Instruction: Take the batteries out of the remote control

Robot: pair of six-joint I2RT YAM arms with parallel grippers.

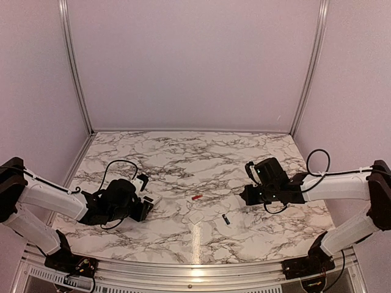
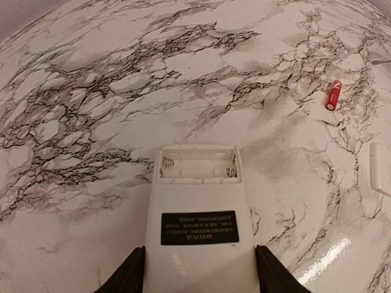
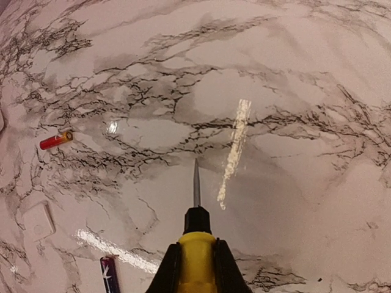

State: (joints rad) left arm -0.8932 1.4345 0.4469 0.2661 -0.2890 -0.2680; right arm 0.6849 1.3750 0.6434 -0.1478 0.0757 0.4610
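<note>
Marble table (image 1: 183,152). Remote control (image 2: 198,207): back up, battery bay empty, my left gripper (image 2: 200,271) part-open, clamping its sides. Yellow-handled screwdriver (image 3: 197,253): my right gripper (image 3: 197,278) closed tight around the handle. White cover (image 3: 40,223): flat on the table. Red battery (image 3: 56,140), dark battery (image 3: 110,274): loose mid-table, apart, near the cover.

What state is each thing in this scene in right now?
remote control: back up, battery bay open and empty, gripped by left end effector
red battery: out, lying loose on the table
dark battery: out, lying loose too
cover piece: off the remote, lying flat
screwdriver: clamped in the shut right end effector
</note>
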